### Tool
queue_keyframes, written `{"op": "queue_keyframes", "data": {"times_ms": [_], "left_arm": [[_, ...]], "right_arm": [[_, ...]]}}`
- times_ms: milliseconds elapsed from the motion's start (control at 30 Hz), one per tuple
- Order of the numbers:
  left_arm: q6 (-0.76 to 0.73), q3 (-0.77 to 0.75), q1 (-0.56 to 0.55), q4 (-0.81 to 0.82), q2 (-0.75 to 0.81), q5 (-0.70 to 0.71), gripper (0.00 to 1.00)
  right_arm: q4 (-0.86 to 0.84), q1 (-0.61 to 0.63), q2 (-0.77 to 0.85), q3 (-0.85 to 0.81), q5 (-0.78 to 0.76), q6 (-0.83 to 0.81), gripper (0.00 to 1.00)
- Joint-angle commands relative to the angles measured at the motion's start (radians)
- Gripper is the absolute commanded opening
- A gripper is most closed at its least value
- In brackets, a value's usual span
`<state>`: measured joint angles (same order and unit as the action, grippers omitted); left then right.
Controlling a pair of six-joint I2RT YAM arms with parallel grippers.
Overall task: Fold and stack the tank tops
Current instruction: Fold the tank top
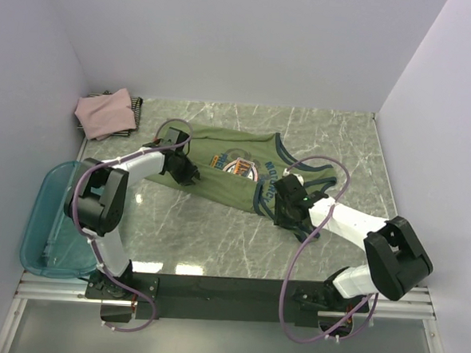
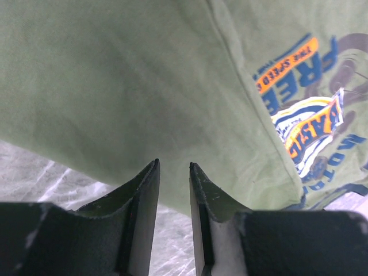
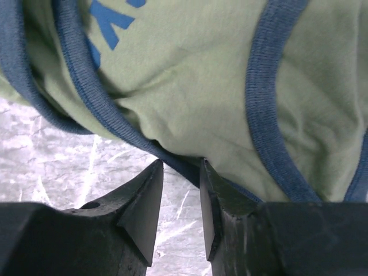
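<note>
Olive-green tank top (image 1: 219,185) lies partly folded across the middle of the glossy, grey-veined marble counter (image 1: 215,243). Its soft matte knit is edged in ribbed navy trim (image 3: 261,92), and it carries an orange, blue and white chest graphic (image 1: 238,165). The left claw (image 2: 173,167) sits at the plain near fold, its dark wedge-shaped fingers narrowly apart, with nothing visibly caught between them. The right claw (image 3: 181,167) sits at the navy-bound edge, where the cloth puckers into gentle folds. It also stands slightly apart, with bare marble showing through the gap. At the back left corner a dusty-pink tank top (image 1: 103,114) rests folded on a dark striped one (image 1: 136,106). A translucent teal bin (image 1: 38,204) with rounded corners overhangs the counter's left side.
</note>
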<state>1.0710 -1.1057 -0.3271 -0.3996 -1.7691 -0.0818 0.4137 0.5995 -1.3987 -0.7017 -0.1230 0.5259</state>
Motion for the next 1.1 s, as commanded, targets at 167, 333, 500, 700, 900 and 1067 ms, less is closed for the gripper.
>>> {"op": "queue_keyframes", "data": {"times_ms": [167, 333, 500, 700, 900, 1067], "left_arm": [[0.01, -0.034, -0.004, 0.005, -0.024, 0.01, 0.33], [0.012, -0.033, -0.004, -0.004, -0.036, 0.013, 0.32], [0.017, -0.02, -0.004, -0.016, -0.039, 0.025, 0.32], [0.02, -0.019, -0.004, -0.028, -0.049, 0.028, 0.32], [0.015, -0.014, -0.003, -0.03, -0.049, 0.03, 0.32], [0.009, -0.013, 0.005, -0.035, -0.047, 0.033, 0.32]], "right_arm": [[0.022, 0.014, -0.048, -0.059, -0.07, -0.007, 0.34], [0.052, 0.017, -0.036, -0.067, -0.099, 0.009, 0.0], [0.132, 0.016, 0.035, -0.113, -0.205, 0.04, 0.0], [0.264, 0.016, 0.089, -0.2, -0.383, 0.108, 0.0], [0.287, 0.014, 0.024, -0.246, -0.461, 0.118, 0.0], [0.208, 0.016, -0.049, -0.208, -0.423, 0.097, 0.0]]}}
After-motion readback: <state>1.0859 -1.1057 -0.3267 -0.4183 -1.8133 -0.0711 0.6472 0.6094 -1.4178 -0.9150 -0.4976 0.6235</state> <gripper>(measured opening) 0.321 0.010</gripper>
